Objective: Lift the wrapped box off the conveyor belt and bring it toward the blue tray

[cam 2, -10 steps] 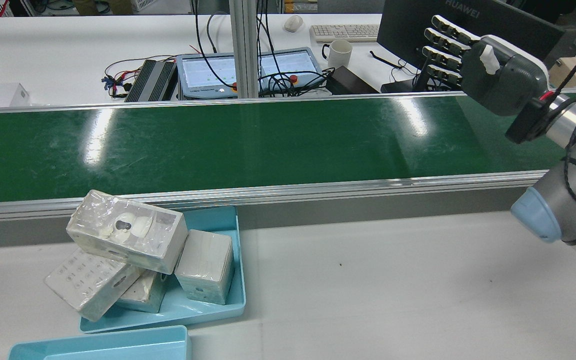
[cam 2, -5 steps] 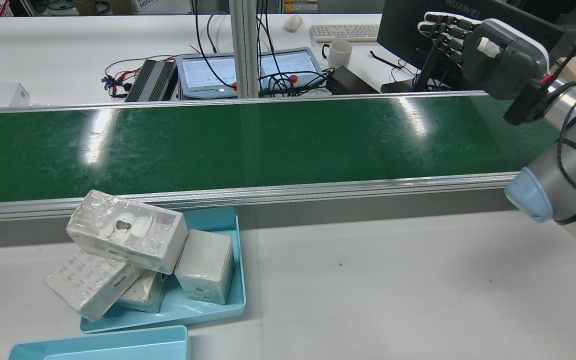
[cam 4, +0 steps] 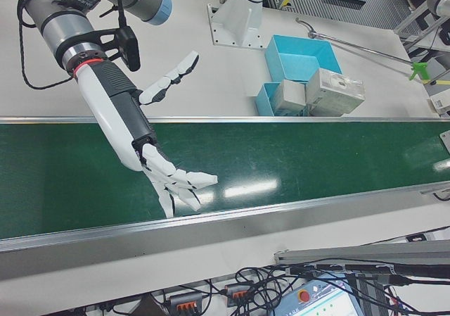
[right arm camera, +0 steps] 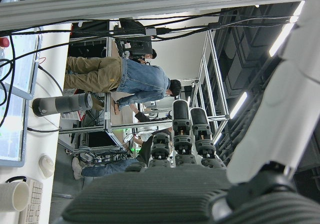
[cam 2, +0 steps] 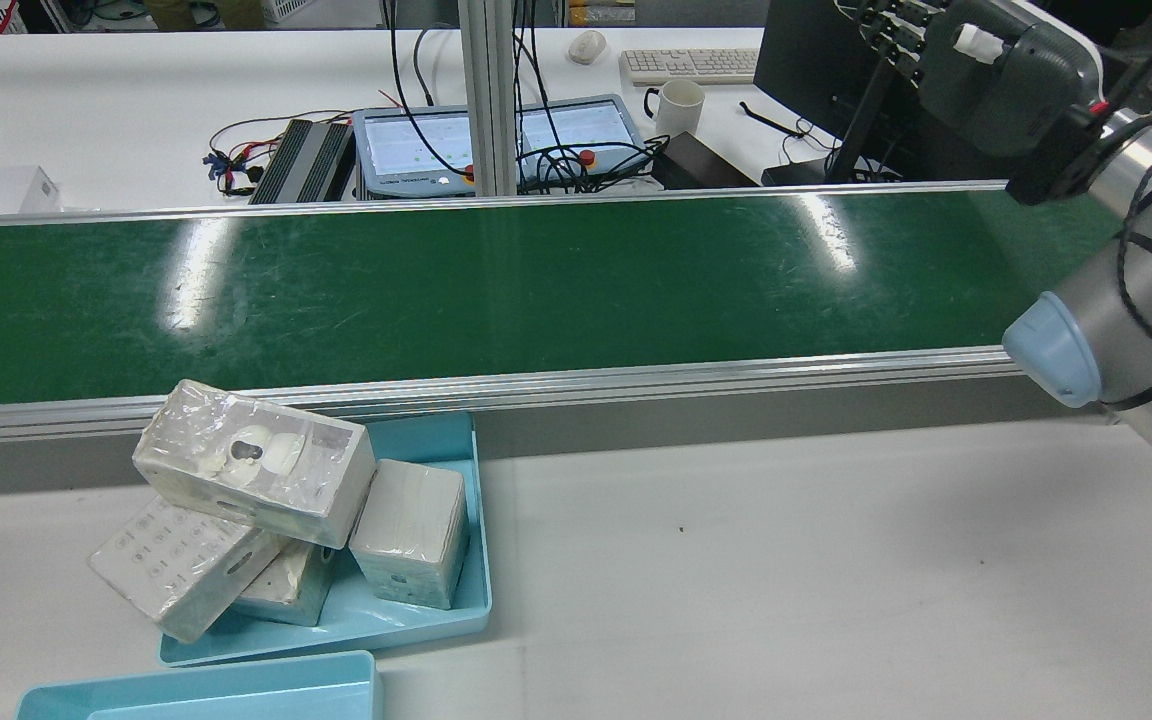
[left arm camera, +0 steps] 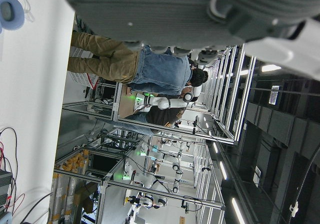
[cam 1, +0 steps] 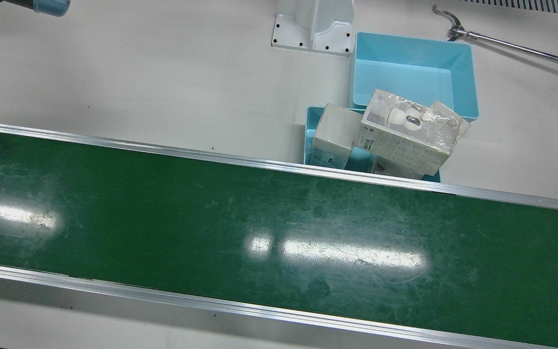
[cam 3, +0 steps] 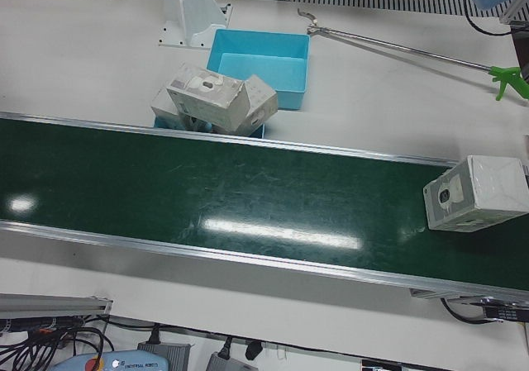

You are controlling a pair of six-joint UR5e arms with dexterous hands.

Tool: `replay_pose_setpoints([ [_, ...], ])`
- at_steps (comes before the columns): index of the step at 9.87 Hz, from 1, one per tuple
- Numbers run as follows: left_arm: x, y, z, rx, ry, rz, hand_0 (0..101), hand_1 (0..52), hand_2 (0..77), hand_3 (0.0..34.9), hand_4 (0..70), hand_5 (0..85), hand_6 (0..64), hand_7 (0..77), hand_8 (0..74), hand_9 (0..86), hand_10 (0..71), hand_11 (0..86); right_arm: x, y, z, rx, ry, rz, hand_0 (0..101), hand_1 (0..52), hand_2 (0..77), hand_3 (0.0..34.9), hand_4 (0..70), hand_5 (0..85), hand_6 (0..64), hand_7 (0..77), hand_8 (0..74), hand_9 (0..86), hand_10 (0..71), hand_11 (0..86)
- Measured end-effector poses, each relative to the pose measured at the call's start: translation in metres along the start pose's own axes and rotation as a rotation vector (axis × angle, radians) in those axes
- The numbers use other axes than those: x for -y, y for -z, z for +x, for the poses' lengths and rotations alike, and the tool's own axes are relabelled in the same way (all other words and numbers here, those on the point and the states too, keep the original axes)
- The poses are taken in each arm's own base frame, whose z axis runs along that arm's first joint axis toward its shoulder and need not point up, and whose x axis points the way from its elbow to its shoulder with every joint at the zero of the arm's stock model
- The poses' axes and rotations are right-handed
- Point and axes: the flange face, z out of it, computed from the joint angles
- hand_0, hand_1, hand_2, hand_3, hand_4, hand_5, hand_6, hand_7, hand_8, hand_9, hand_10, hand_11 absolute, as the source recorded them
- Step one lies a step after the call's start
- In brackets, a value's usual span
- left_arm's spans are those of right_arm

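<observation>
One long green conveyor belt (cam 3: 207, 189) crosses the station. Beyond its far rail, a blue tray (cam 2: 456, 610) holds a heap of wrapped boxes (cam 2: 256, 480). The right hand (cam 4: 158, 168) hovers above the belt, fingers spread and empty. The wrapped box (cam 3: 475, 193) rides the belt's far end. The left hand is spread.

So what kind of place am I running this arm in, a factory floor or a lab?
Most likely a robotics test lab, not a production line: a short green conveyor belt on a white bench, desks behind it with a monitor and keyboard, and racks holding robot arms.
</observation>
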Motion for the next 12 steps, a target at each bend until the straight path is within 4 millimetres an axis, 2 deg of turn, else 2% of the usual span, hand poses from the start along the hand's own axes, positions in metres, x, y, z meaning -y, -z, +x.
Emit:
replay_pose_setpoints([
  [1, 0.000, 0.000, 0.000, 0.000, 0.000, 0.000, 0, 0.0, 1.1, 0.0, 0.5, 1.1, 0.0, 0.5, 0.5, 0.5, 0.5, 0.5, -0.003, 0.001, -0.007, 0.010, 0.003, -0.002, 42, 2.7, 1.1, 0.0, 12.0, 20.7, 9.3, 25.1, 13.6, 5.4, 0.0, 1.1],
  [2, 0.000, 0.000, 0.000, 0.000, 0.000, 0.000, 0, 0.0, 1.1, 0.0, 0.5, 1.1, 0.0, 0.5, 0.5, 0.5, 0.5, 0.5, -0.004, 0.002, -0.012, 0.019, 0.006, -0.002, 42, 4.9, 1.1, 0.0, 12.0, 20.7, 9.8, 26.2, 13.6, 7.1, 0.0, 1.1],
  [3, 0.000, 0.000, 0.000, 0.000, 0.000, 0.000, 0, 0.0, 0.5, 0.0, 0.0, 1.1, 0.0, 0.5, 0.5, 0.5, 0.5, 0.5, -0.005, 0.002, -0.011, 0.017, 0.007, -0.003, 42, 4.9, 1.1, 0.0, 12.0, 20.7, 9.8, 26.2, 13.6, 7.1, 0.0, 1.1],
  [4, 0.000, 0.000, 0.000, 0.000, 0.000, 0.000, 0, 0.0, 1.1, 0.0, 0.5, 1.1, 0.0, 0.5, 0.5, 0.5, 0.5, 0.5, -0.006, 0.001, -0.005, 0.008, 0.004, -0.003, 42, 4.9, 1.1, 0.0, 14.2, 20.7, 12.5, 31.1, 14.2, 10.9, 0.0, 1.1],
  [8, 0.000, 0.000, 0.000, 0.000, 0.000, 0.000, 0, 0.0, 1.1, 0.0, 0.0, 1.1, 0.5, 0.5, 0.5, 0.0, 0.5, 0.5, 0.004, -0.006, 0.042, -0.062, -0.020, 0.014, 41, 4.9, 1.1, 0.0, 12.5, 21.3, 12.5, 30.0, 14.2, 10.4, 0.0, 1.1],
  [9, 0.000, 0.000, 0.000, 0.000, 0.000, 0.000, 0, 0.0, 0.5, 0.0, 0.0, 1.1, 0.5, 0.5, 0.5, 0.0, 0.5, 0.5, 0.004, -0.006, 0.045, -0.065, -0.019, 0.016, 41, 3.3, 1.1, 0.0, 12.5, 20.7, 12.5, 30.0, 14.2, 10.4, 0.0, 1.1],
  [10, 0.000, 0.000, 0.000, 0.000, 0.000, 0.000, 0, 0.0, 0.5, 0.0, 0.0, 1.1, 0.5, 0.5, 0.5, 0.0, 0.5, 0.5, 0.005, -0.005, 0.043, -0.061, -0.016, 0.017, 40, 3.3, 1.6, 0.0, 12.5, 19.6, 12.5, 29.5, 14.2, 10.4, 0.0, 1.1],
  [11, 0.000, 0.000, 0.000, 0.000, 0.000, 0.000, 0, 0.0, 1.1, 0.0, 0.5, 1.1, 0.5, 0.5, 0.5, 0.0, 0.5, 0.5, 0.004, -0.005, 0.039, -0.055, -0.014, 0.014, 38, 2.2, 1.1, 0.0, 8.7, 14.7, 9.8, 24.0, 14.7, 12.0, 0.0, 1.1],
  [12, 0.000, 0.000, 0.000, 0.000, 0.000, 0.000, 0, 0.0, 0.5, 0.0, 0.5, 1.1, 0.0, 0.5, 0.5, 0.5, 0.5, 0.5, 0.002, -0.004, 0.031, -0.042, -0.011, 0.005, 38, 2.2, 1.1, 0.0, 8.7, 14.7, 9.8, 24.0, 14.7, 12.0, 0.0, 1.1],
])
